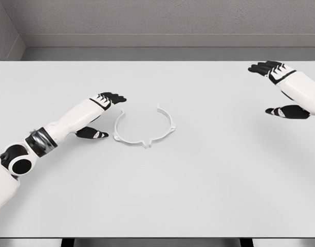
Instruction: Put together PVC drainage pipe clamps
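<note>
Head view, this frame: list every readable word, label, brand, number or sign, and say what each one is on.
None: no readable text in this frame.
The white clamp ring, the table, the left hand and the right hand show no lettering, labels or numbers.
The back wall is bare too.

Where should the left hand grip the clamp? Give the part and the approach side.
Probably the clamp's left arm, coming from the left. It lies flat on the table as a thin open ring, gap facing away, and that arm sits just beside the open left hand. A thumb-and-finger pinch across the band suits it.
</note>
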